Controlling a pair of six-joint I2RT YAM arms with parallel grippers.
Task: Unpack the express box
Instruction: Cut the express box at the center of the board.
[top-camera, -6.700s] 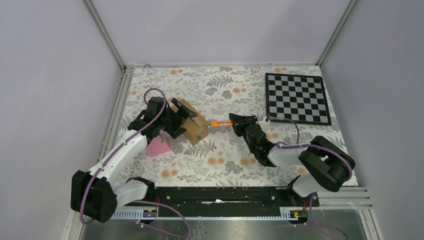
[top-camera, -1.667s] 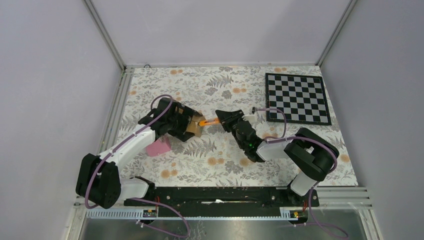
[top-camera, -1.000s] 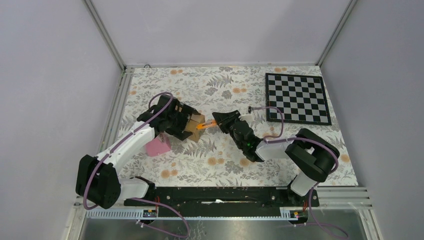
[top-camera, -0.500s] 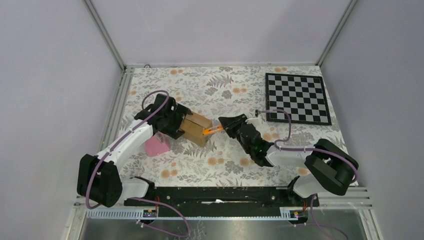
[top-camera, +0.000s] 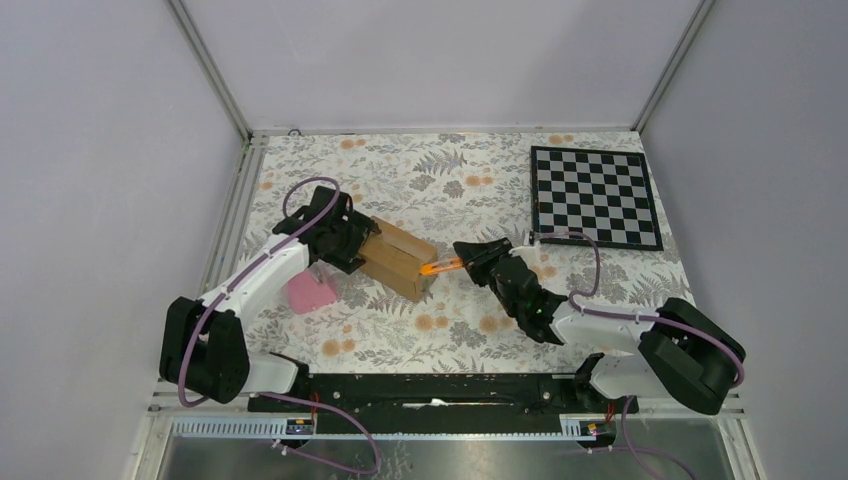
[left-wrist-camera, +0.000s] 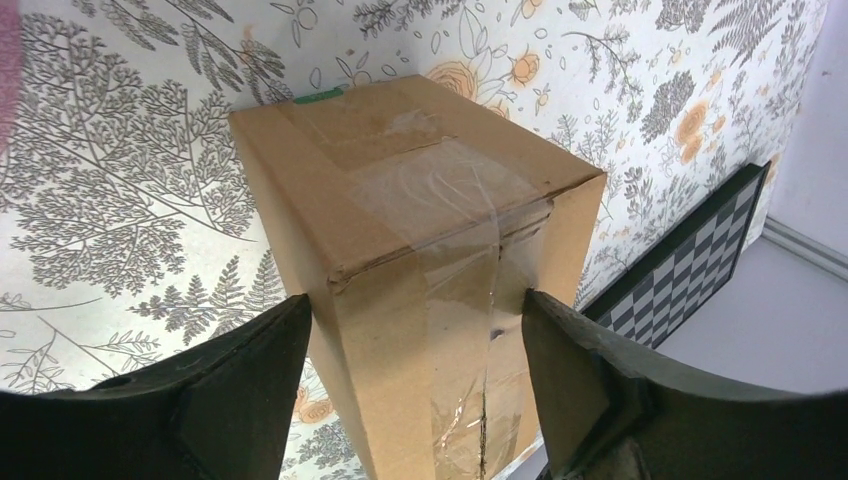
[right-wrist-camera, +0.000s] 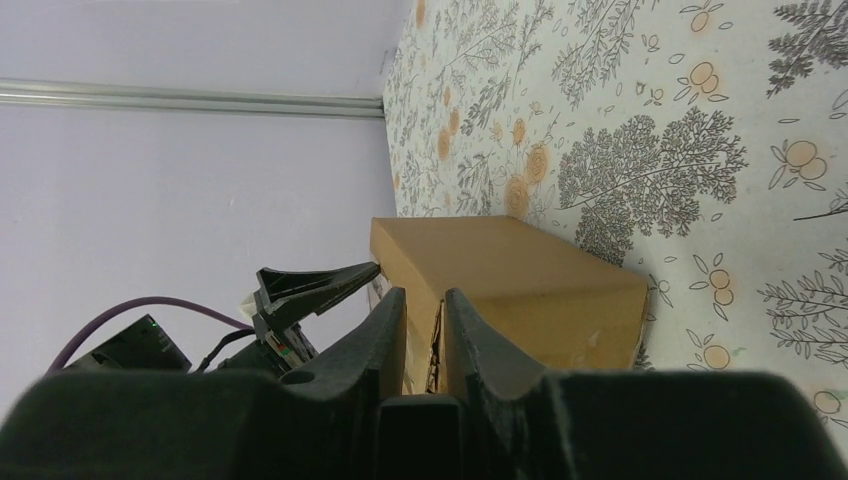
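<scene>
The express box (top-camera: 398, 257) lies flat on the floral worktop (top-camera: 470, 190), left of the middle and set slantwise, one end toward the left edge and the other toward the near right corner. It is a plain brown cardboard carton with its flaps down. A strip of clear, shiny tape runs along the top seam and folds down over the end that faces my left wrist. On the top face a dark line shows down the middle of the tape.

My left hand (top-camera: 352, 243) is at the box's left end, spread wide with its fingers (left-wrist-camera: 260, 370) on either side of that end. I cannot tell whether they press on the cardboard.

My right hand (top-camera: 466, 258) is nearly closed and grips an orange cutter (top-camera: 440, 266), whose tip meets the box's other end.

A pink wedge (top-camera: 308, 291) sits just beside the box, toward the near left corner. A checkerboard (top-camera: 596, 197) lies in the far right corner.
</scene>
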